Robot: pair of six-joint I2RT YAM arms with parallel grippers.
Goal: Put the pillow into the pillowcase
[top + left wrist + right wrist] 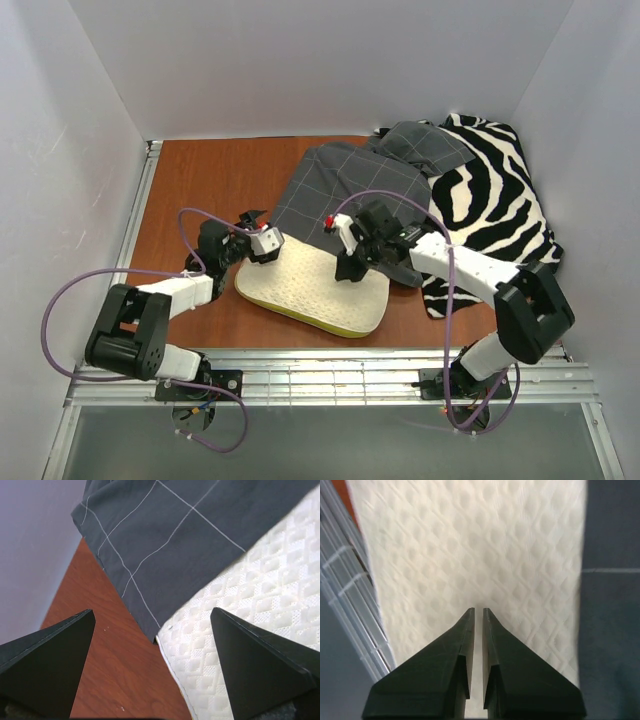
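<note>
Table (pixel 200 190): brown wood, white walls round it, and all the action is bunched around the middle.
Striped cloth (pixel 495 200): a black-and-white heap shoved against the right wall, out of the way; the right arm reaches across its near edge.
Pillowcase (pixel 340 190): dark grey with thin pale grid lines, spread flat at the middle and far side. Its near edge is draped over the far edge of the pillow. That is where the mouth would need to be, though I cannot tell whether this edge is the open end.
Pillow (pixel 315 290): here's our pillow, cream and dimpled with a yellow-green rim, lying flat near the front edge. Nearly all of it is bare; only the far strip sits under grey cloth.
Left pincer (pixel 152 611): spread wide and empty, poised right over the spot where the pillowcase's corner crosses the pillow's corner. Looks lined up to take that cloth edge.
Right pincer (pixel 478 610): fingers pinched almost together, just a slit between them and nothing in it. It points down over the pillow's top near the grey edge, perhaps to press or nudge; contact I cannot make out.
Progress: early, by my reckoning, with the pillow barely started in.
</note>
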